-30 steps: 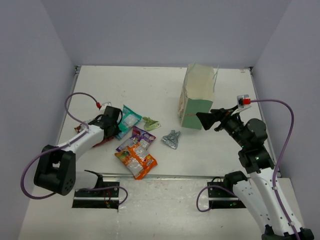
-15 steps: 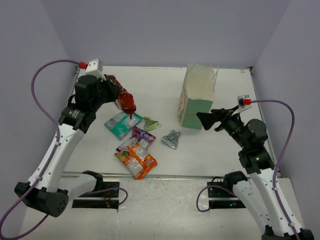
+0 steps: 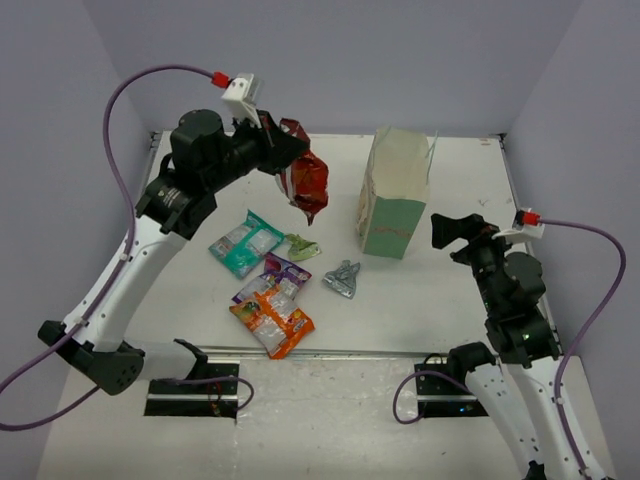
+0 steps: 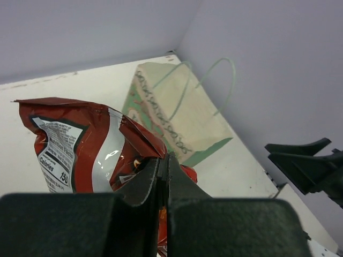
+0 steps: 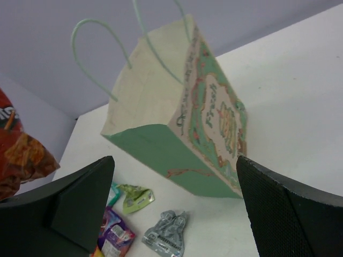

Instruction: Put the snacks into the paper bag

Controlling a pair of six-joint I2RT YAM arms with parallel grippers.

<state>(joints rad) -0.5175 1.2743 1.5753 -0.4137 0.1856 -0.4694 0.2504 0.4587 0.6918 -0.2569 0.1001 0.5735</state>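
Above the tabletop [image 3: 420, 290] near its far edge, the red snack packet [image 3: 305, 180] hangs long axis downward, pinched at one edge by the closed left tool [image 3: 283, 158]. To its right, nearer the far right corner, the paper bag [image 3: 392, 195] stands mouth upward. Just beside the bag's right wall, the right tool [image 3: 452, 230] gapes wide and empty, so the carry should run rightward over the rim.

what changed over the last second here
The left gripper, shut on the red packet, lifted it from the left side of the table and carried it up and right toward the paper bag. The teal packet stayed in place. The open right gripper drew back rightward from the bag. The bag and the purple, orange, green and silver packets stayed put.
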